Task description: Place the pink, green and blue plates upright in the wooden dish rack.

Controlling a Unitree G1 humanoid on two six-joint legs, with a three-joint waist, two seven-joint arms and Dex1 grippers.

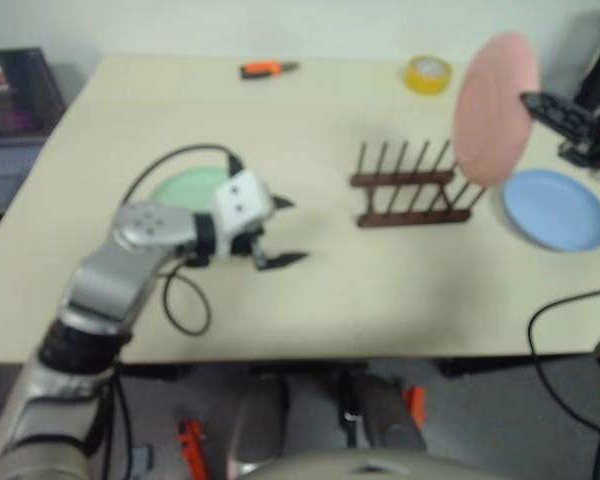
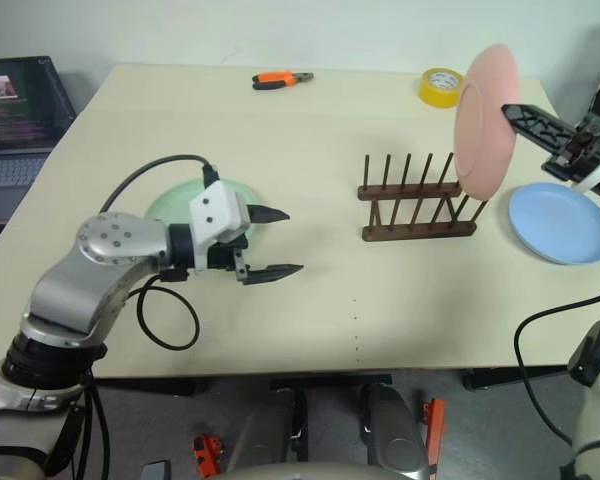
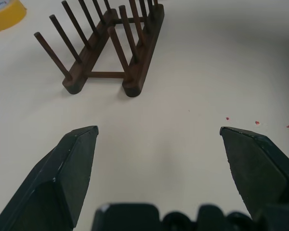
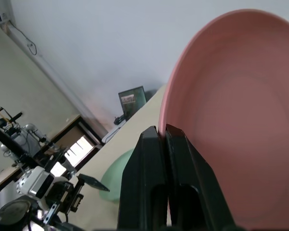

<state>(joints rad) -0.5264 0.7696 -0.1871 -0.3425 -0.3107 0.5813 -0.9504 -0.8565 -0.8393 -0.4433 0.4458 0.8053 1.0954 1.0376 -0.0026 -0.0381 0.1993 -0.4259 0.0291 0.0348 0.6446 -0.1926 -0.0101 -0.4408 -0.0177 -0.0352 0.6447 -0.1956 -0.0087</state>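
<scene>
The pink plate (image 2: 485, 120) stands on edge in the air above the right end of the wooden dish rack (image 2: 417, 210), and my right gripper (image 2: 507, 110) is shut on its rim. In the right wrist view the two fingers pinch that rim (image 4: 163, 130). The blue plate (image 2: 560, 222) lies flat on the table to the right of the rack. The green plate (image 2: 170, 208) lies flat at the left, partly hidden by my left arm. My left gripper (image 2: 292, 240) hovers just right of the green plate, open and empty, pointing toward the rack (image 3: 111, 48).
A yellow tape roll (image 2: 440, 86) and orange-handled pliers (image 2: 280, 79) lie near the table's far edge. A laptop (image 2: 20, 110) stands beyond the table's left side. A black cable (image 2: 165, 320) loops under my left arm near the front edge.
</scene>
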